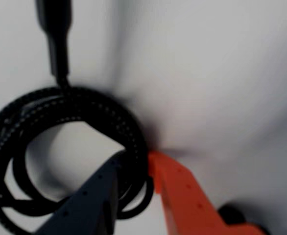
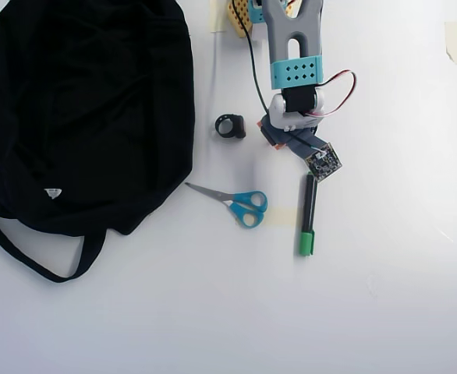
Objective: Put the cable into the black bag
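Jaws [image 1: 146,169] pinch the cable [image 1: 45,112] coil over white table [image 1: 222,73]

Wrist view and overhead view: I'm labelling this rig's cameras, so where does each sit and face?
Wrist view: rides the gripper, looking past its fingers at the cable they close on.
Overhead view: fixed above, looking straight down on the black bag, scissors, pen and arm.
Shared: white table; the cable is hidden under the arm from above.

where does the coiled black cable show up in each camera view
Wrist view: the thin black braided cable coil fills the left half, its strand between the gripper jaws.
Overhead view: not visible; the arm apparently hides it.
Shared landmark: the white tabletop.
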Controlling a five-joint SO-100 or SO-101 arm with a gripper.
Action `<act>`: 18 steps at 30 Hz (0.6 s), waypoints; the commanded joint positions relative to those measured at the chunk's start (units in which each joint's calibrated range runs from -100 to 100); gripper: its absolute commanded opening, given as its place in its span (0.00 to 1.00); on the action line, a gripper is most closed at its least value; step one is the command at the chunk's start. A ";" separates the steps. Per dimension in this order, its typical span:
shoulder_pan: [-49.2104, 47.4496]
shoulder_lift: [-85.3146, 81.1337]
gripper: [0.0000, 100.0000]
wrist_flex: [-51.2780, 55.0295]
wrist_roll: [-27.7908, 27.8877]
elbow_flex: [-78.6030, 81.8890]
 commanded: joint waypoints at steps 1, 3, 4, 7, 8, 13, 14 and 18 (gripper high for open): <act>-0.68 -1.21 0.02 6.97 0.04 -6.24; -0.68 -1.21 0.02 10.24 0.19 -8.94; -0.75 -1.21 0.02 11.53 0.30 -10.11; -0.75 -1.21 0.02 14.29 0.35 -13.52; -0.75 -1.29 0.02 15.15 0.35 -15.23; -0.68 -1.29 0.02 19.80 0.35 -21.07; -0.60 -1.29 0.02 21.44 0.30 -22.15; -0.08 -1.29 0.02 27.64 -1.22 -25.56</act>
